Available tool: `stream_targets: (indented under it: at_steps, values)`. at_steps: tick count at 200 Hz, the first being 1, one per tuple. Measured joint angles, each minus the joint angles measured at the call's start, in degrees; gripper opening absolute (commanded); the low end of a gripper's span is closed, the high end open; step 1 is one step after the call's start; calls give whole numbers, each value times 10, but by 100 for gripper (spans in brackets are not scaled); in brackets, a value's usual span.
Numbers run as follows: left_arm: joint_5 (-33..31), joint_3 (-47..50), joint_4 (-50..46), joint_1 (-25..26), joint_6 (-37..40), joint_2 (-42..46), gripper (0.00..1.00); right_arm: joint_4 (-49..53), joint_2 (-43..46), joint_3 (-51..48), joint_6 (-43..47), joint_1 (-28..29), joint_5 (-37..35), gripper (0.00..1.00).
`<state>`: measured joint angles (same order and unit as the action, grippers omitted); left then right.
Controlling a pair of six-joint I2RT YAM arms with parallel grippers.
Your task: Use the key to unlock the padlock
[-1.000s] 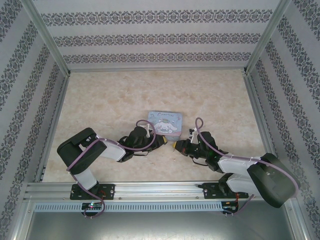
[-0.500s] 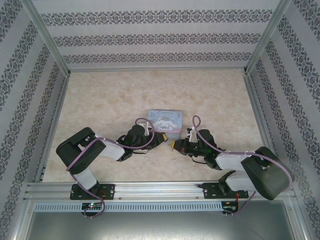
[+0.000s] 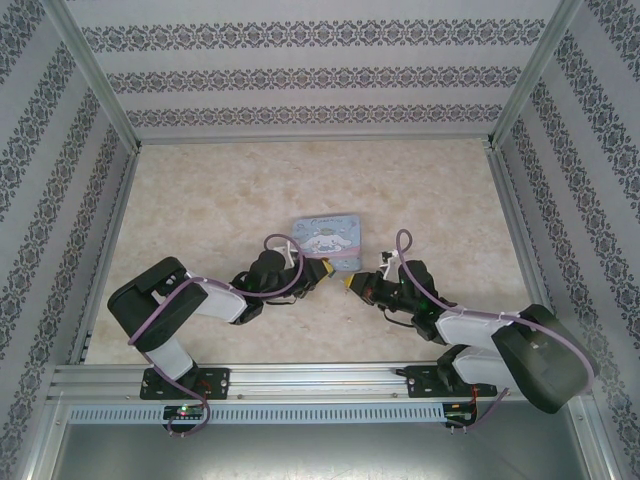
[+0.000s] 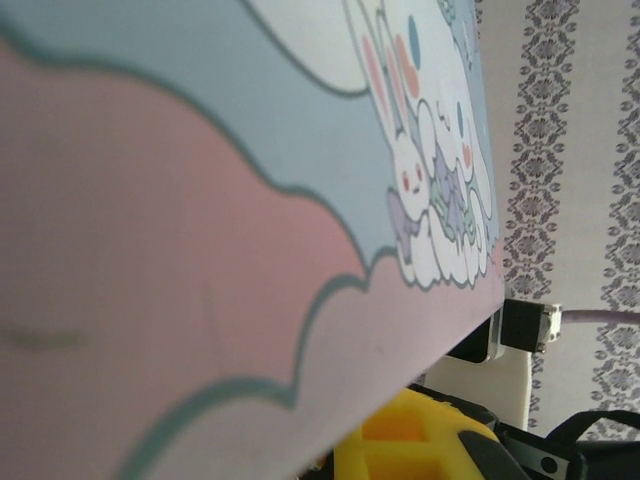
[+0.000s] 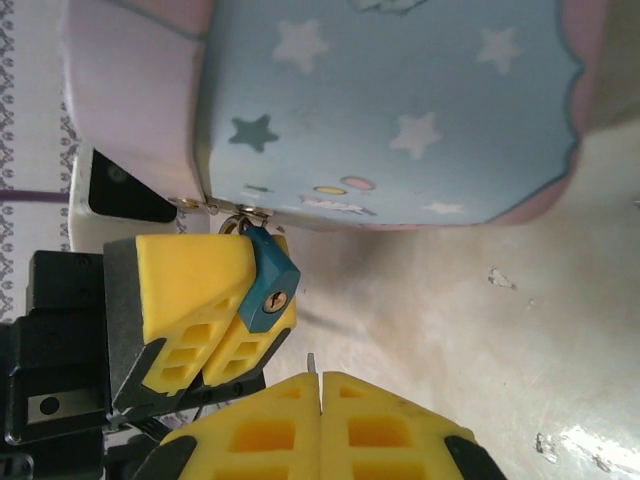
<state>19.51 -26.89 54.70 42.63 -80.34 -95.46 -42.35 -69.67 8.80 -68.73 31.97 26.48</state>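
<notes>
The small blue-teal padlock with its thin silvery shackle (image 5: pixel 268 288) hangs off the metal latch (image 5: pixel 238 212) on the near side of the pale blue and pink cartoon-dog tin (image 5: pixel 400 110). The left gripper (image 3: pixel 322 268) has its yellow fingers (image 5: pixel 185 300) pinched on the lock body, keyhole turned toward the right gripper (image 5: pixel 320 388). That one, just to the right and not touching, is closed tight on the thin dark key (image 5: pixel 311 362). Only a sliver of the key pokes out. The tin sits mid-table on the beige marbled surface (image 3: pixel 220 190), with patterned wallpaper walls (image 3: pixel 300 75) all round. From the top view, the lock is too small to pick out.
</notes>
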Motion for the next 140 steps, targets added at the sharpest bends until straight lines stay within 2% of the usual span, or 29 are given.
stream_targets:
  at_steps: [66,140]
  values:
    - [-18,2,15,0,-38,1,0,-2,21,-2,-32,0,-23,0]
    - [-20,2,16,0,-48,2,0,-25,-19,19,-51,5,-29,0]
